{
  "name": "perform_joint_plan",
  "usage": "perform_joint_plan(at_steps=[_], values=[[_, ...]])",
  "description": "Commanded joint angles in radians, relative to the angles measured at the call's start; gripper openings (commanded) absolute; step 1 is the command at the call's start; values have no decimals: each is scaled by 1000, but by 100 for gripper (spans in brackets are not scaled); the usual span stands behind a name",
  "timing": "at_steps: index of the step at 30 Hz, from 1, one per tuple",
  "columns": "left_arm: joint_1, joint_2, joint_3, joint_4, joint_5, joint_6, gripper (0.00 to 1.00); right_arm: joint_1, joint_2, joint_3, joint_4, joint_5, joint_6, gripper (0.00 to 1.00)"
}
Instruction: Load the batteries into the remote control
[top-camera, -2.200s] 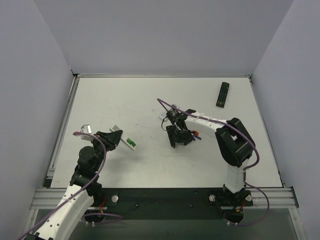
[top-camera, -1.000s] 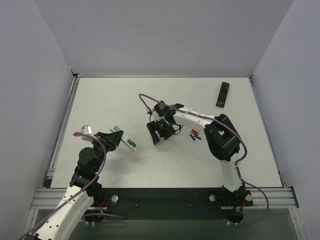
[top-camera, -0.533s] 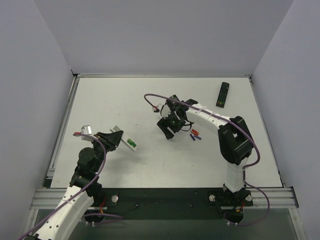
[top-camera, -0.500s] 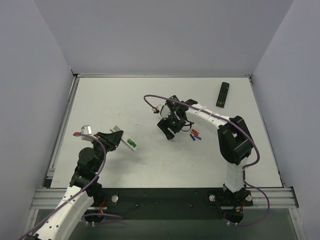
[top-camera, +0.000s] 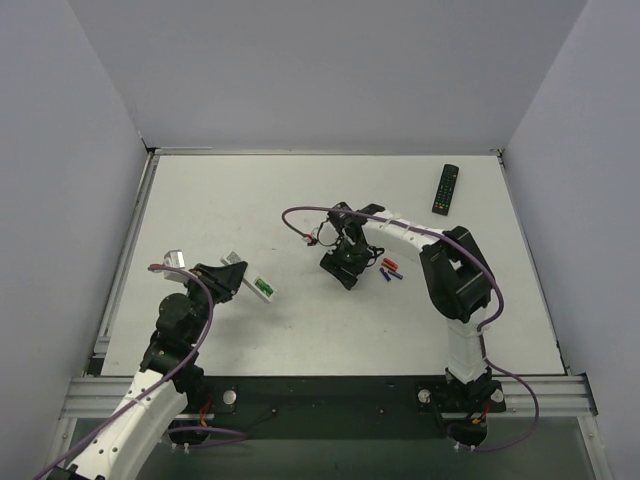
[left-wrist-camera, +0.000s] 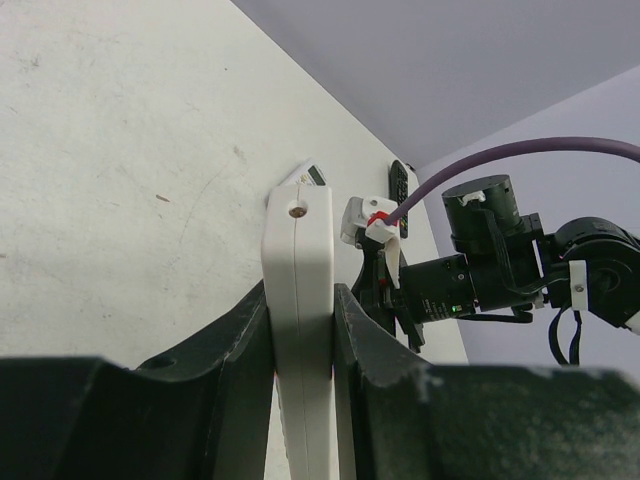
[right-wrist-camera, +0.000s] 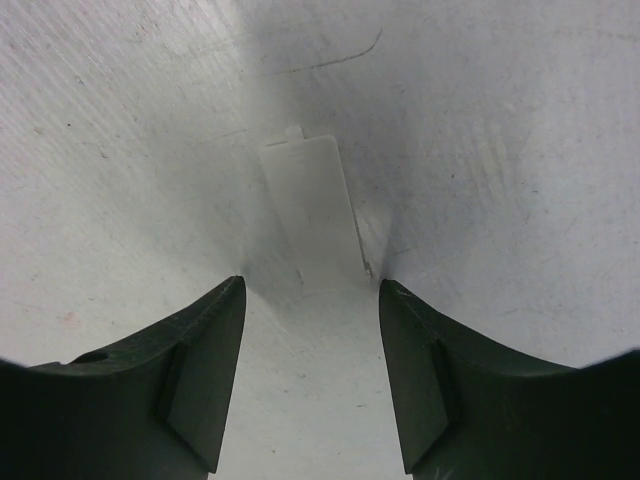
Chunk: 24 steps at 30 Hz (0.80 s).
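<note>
My left gripper (top-camera: 222, 278) is shut on the slim white remote control (top-camera: 250, 277), which it holds on edge above the table's left side. The batteries (top-camera: 263, 287) show as a green patch near the remote's free end. In the left wrist view the remote control (left-wrist-camera: 298, 240) rises between the pressed fingers (left-wrist-camera: 240, 330). My right gripper (top-camera: 342, 270) points down at mid-table with its jaws open. A small white cover plate (right-wrist-camera: 312, 215) lies flat just beyond its fingertips (right-wrist-camera: 225, 300), and nothing is between them.
Small red cells (top-camera: 390, 264) and blue cells (top-camera: 391, 275) lie just right of the right gripper. A black remote (top-camera: 445, 189) rests at the far right corner. Grey walls close in the table on three sides.
The right gripper has shifted a little at mid-table and now points down by the small cells, with its jaws somewhat narrower. The left arm and remote have stayed still.
</note>
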<state>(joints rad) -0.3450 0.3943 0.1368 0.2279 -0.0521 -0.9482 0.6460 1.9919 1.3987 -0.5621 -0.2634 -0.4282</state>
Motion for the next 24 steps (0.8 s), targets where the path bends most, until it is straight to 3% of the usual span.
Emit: perform_joint_plan(at_steps=[1,18,24], values=[[0,3,44,45,12,11,0,24,22,17,-58,41,-33,51],[1,14,53,45,18,11,0,60,64,22,-65,102,-37,41],[1,12,52,47,34,-4,0,60,77,28,-55,108,-14,33]])
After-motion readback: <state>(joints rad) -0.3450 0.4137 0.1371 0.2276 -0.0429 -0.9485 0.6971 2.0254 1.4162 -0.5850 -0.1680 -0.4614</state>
